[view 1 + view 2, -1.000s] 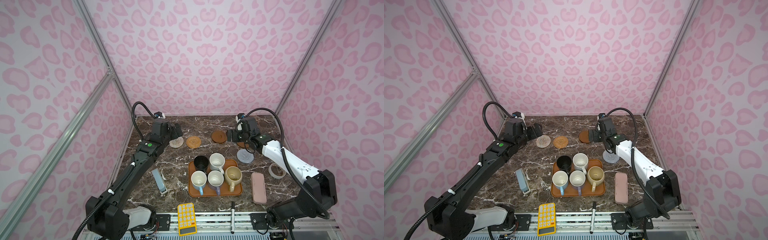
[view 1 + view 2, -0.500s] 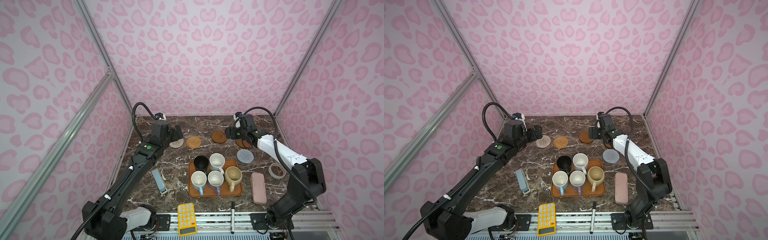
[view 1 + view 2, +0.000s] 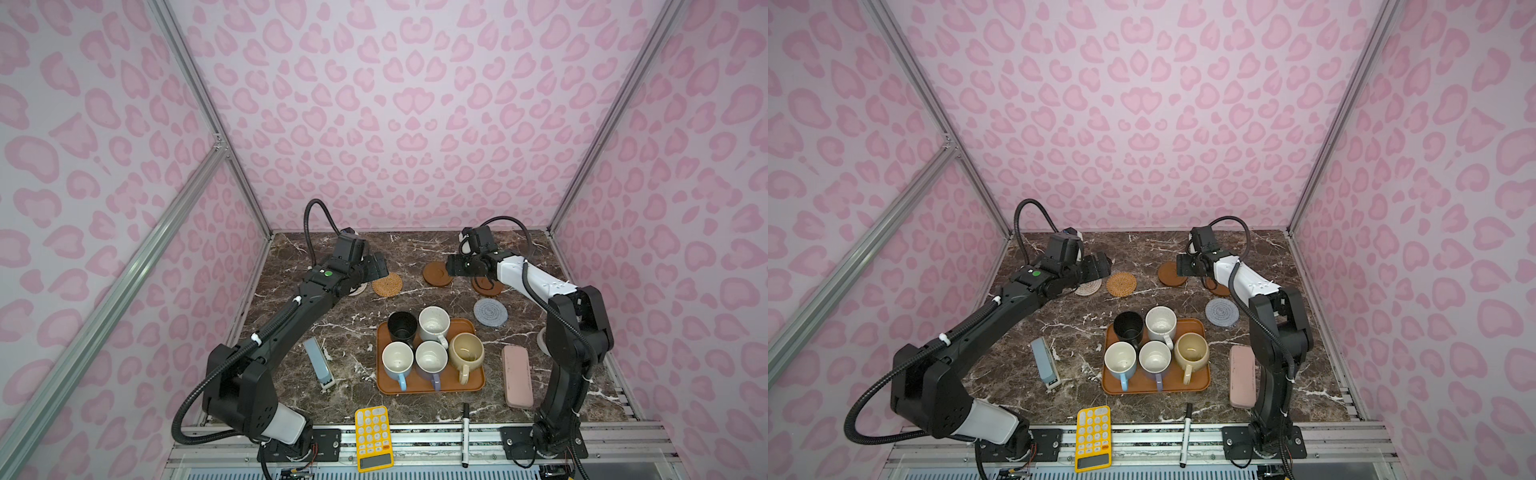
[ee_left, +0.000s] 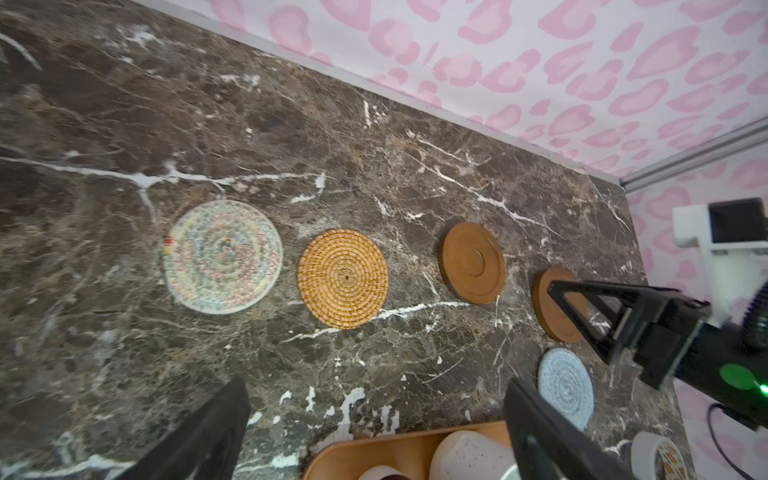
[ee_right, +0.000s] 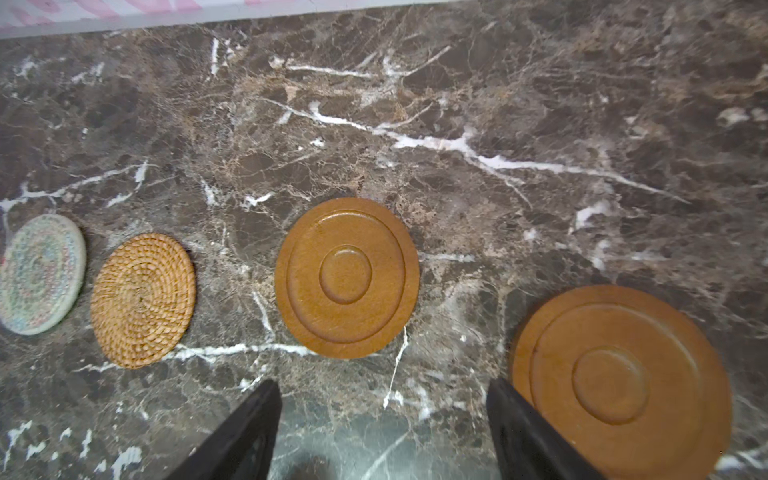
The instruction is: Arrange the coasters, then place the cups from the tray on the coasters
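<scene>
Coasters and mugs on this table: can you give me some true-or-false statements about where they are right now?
1. The black mug stands on the tray. True.
2. The grey-blue coaster lies on the tray. False: it lies on the table, off the tray.
3. The rattan coaster lies between the whitish coaster and a wooden coaster. True.
4. One mug already sits on a coaster. False: every coaster is bare.
</scene>
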You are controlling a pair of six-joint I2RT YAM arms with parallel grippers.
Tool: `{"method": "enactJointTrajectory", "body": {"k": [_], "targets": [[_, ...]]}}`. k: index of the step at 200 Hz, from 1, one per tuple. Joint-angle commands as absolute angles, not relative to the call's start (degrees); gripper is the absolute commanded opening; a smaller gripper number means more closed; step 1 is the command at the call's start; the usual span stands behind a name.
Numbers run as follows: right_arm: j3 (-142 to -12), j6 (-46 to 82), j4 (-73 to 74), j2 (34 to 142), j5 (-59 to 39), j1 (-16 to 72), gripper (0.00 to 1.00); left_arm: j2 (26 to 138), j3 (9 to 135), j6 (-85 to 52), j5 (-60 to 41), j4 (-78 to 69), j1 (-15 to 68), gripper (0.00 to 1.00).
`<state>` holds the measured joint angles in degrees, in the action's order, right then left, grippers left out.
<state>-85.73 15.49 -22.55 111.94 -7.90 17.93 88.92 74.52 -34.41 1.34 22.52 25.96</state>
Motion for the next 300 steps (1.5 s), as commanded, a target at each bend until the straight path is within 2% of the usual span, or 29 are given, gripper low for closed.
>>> {"method": "enactJointTrajectory", "body": {"k": [1, 70, 106, 205, 269, 300], "targets": [[-88.23, 15.40, -24.29, 114.87, -8.88, 17.75, 0.76, 92.91, 78.47, -33.04, -2.76, 22.79, 27.11, 0.97], [-95.09, 13.74, -28.42, 123.75, -9.82, 16.02, 0.61, 104.78, 87.58, -35.62, -2.36, 25.57, 29.19, 0.97], [-98.28, 11.20, -31.15, 126.61, -9.40, 15.75, 0.58, 108.18, 90.23, -36.89, -3.24, 26.02, 29.78, 0.97], [-104.49, 10.20, -34.58, 130.96, -10.37, 16.73, 0.56, 109.86, 90.97, -38.48, -3.71, 24.80, 31.55, 0.97], [-109.24, 10.43, -39.10, 135.65, -6.07, 18.13, 0.57, 109.69, 89.70, -39.37, -3.30, 24.97, 32.17, 0.97], [-109.99, 10.18, -40.10, 136.32, -4.93, 18.42, 0.54, 109.16, 88.78, -39.73, -2.89, 24.51, 32.12, 0.97]]}}
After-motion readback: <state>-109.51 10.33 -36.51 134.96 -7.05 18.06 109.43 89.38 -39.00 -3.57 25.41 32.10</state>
